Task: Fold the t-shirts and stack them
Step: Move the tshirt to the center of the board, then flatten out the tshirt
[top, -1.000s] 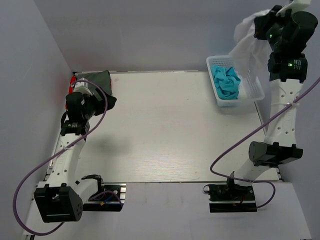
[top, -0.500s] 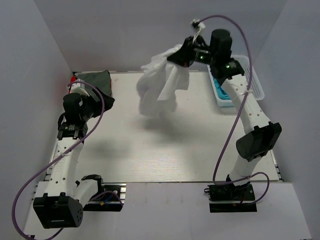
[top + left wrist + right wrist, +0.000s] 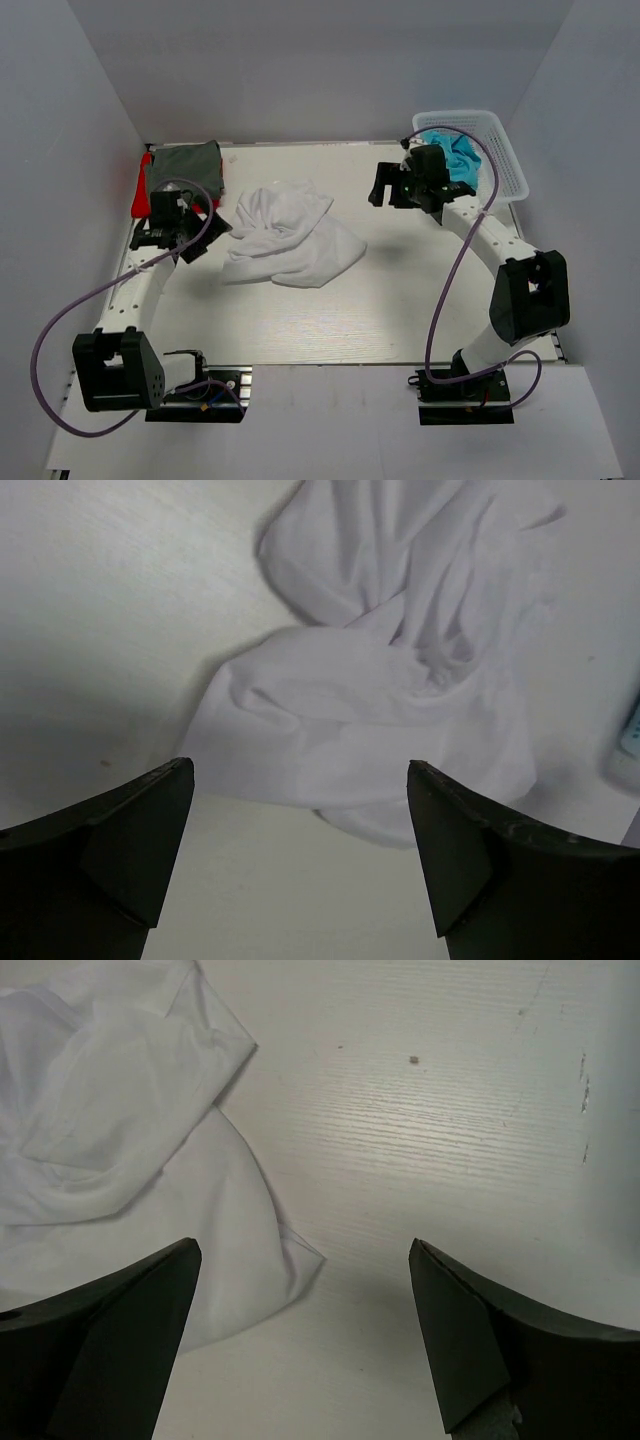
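Wide apart and holding nothing, the left jaws hang low over the counter [image 3: 400, 290] at the left of the overhead frame. Their two dark fingers [image 3: 120, 850] fill the lower corners of the left wrist view, with cloth and bare counter showing between them. The right jaws are spread just as widely and are also empty. In the right wrist view their fingers [image 3: 490, 1350] sit in the lower corners, with wood-grained counter between them.

The white t-shirt [image 3: 285, 232] lies crumpled in a loose heap left of centre in the overhead frame, between the two arms and closer to the left one. It is unfolded, with deep creases and one rounded lobe spreading toward the lower right. In the left wrist view the white t-shirt [image 3: 380, 710] takes up the upper middle, with its near hem just above the gap between the fingers. In the right wrist view the white t-shirt [image 3: 110, 1140] fills the upper left, and one corner reaches down toward the left finger.

At the upper left of the overhead frame, the dark grey t-shirt [image 3: 188, 165] lies flat on top of the red t-shirt [image 3: 141, 190]. The red one shows along the grey one's left edge. At the upper right, turquoise t-shirts [image 3: 460, 155] are bunched inside the white mesh basket [image 3: 505, 150], just behind the right arm's wrist.
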Tool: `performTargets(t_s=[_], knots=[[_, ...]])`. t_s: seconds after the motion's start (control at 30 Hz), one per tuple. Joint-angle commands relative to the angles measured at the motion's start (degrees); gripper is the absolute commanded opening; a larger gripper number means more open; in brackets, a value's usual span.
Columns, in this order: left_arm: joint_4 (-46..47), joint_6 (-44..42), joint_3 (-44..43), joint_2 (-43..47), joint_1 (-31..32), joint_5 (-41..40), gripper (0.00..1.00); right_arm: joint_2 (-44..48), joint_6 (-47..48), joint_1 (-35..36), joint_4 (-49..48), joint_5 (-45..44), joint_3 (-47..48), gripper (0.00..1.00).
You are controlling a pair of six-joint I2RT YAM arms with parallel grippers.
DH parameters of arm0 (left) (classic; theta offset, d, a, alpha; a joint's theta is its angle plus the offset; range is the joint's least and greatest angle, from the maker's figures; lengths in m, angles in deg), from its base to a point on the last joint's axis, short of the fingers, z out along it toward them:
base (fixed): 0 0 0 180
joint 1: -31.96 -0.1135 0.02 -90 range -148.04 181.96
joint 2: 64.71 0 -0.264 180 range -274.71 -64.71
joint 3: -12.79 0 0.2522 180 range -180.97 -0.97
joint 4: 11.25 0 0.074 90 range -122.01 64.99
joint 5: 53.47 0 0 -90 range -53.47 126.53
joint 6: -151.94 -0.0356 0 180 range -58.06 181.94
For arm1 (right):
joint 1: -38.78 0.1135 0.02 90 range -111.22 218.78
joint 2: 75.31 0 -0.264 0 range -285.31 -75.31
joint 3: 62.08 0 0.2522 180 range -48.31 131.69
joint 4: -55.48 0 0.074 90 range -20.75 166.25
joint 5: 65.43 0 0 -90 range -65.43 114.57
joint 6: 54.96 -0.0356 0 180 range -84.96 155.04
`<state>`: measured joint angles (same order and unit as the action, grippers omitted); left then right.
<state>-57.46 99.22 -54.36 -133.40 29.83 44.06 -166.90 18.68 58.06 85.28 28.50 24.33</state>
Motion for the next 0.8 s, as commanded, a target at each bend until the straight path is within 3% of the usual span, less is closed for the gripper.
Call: performTargets(t_s=[0.0, 0.33, 0.6, 0.77], knots=[[-2.6, 1.9, 4.2, -0.8, 0.1, 2.4, 0.96, 0.9, -0.6, 0.6, -1.4, -2.0, -1.1, 0.90], [-3.2, 6.4, 17.1, -3.9, 1.2, -2.7, 0.78, -2.7, -0.4, 4.2, -5.6, 0.7, -10.6, 0.90], [1.0, 6.4, 16.0, -12.5, 3.7, -2.2, 0.60, -10.5, -1.5, 8.1, -8.2, 3.8, -9.1, 0.90], [2.2, 5.9, 14.0, -14.5, 4.8, -2.2, 0.58, -13.6, -1.1, 10.1, -7.3, 2.8, -8.2, 0.78]])
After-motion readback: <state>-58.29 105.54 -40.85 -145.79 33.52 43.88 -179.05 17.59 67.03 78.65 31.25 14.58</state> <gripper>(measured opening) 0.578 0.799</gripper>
